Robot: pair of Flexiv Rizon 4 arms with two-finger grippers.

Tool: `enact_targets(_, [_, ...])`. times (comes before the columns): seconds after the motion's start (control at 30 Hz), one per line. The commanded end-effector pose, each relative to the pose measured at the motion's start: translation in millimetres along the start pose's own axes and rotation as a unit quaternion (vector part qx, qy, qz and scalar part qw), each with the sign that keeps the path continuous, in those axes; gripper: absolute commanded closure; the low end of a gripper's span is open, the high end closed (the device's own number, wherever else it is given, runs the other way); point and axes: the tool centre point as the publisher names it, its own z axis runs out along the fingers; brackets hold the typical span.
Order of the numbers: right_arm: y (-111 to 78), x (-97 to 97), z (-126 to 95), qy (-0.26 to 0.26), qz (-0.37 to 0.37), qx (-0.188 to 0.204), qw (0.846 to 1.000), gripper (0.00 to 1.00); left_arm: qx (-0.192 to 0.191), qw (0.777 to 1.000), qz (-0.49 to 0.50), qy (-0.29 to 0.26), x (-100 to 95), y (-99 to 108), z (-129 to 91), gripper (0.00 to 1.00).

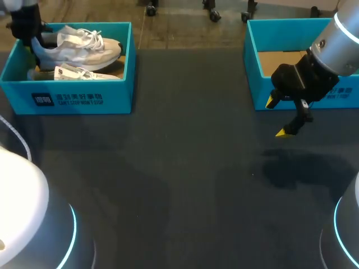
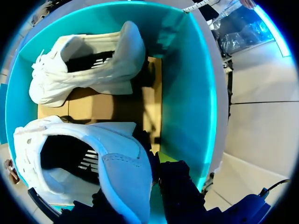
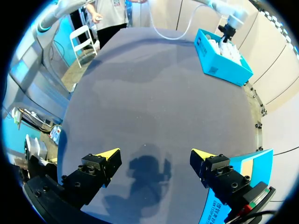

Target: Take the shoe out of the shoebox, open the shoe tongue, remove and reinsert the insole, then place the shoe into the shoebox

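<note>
Shoe (image 1: 84,47) heel at left pincer (image 1: 33,40)
Long axis was laid 9-to-3; the grip could not be told; right pincer (image 1: 277,117), far at 3 o'clock, was spread wide.

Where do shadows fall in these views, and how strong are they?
Head view: the right claw casts a soft shadow on the table beneath it. Right wrist view: that shadow lies faint between the open fingers. Left wrist view: deep shade fills the near shoe.

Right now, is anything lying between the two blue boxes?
No. In the head view, only bare dark table separates the shoebox holding shoes from the other box.
</note>
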Motion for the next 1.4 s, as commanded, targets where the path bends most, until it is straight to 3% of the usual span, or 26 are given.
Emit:
enact_targets(0.03, [0.2,0.1,1,0.0,0.0,0.001,1.0,0.0,0.005,1.0,-0.003,0.003,-3.3,8,8,1.0])
enact_targets(0.83, [0.2,0.1,1,0.0,0.0,0.001,1.0,0.0,0.038,0.999,0.004,0.026,-21.1,-3,37,0.99])
enact_targets(0.9, [0.2,0.1,1,0.0,0.0,0.001,1.0,0.0,0.042,0.999,0.006,0.025,-21.6,-3,38,0.76])
enact_targets(0.97, [0.2,0.1,1,0.0,0.0,0.001,1.0,0.0,0.044,0.999,0.008,0.025,-21.8,-3,38,0.74])
enact_targets(1.07, [0.2,0.1,1,0.0,0.0,0.001,1.0,0.0,0.041,0.999,0.012,0.023,-20.6,-5,35,0.54])
enact_targets(1.13, [0.2,0.1,1,0.0,0.0,0.001,1.0,0.0,0.039,0.999,0.015,0.019,-19.3,-7,31,0.5])
enact_targets(1.2, [0.2,0.1,1,0.0,0.0,0.001,1.0,0.0,0.037,0.999,0.015,0.017,-18.5,-8,29,0.34])
enact_targets(1.4, [0.2,0.1,1,0.0,0.0,0.001,1.0,0.0,0.028,0.999,0.024,0.0,-17.7,-15,13,0.32])
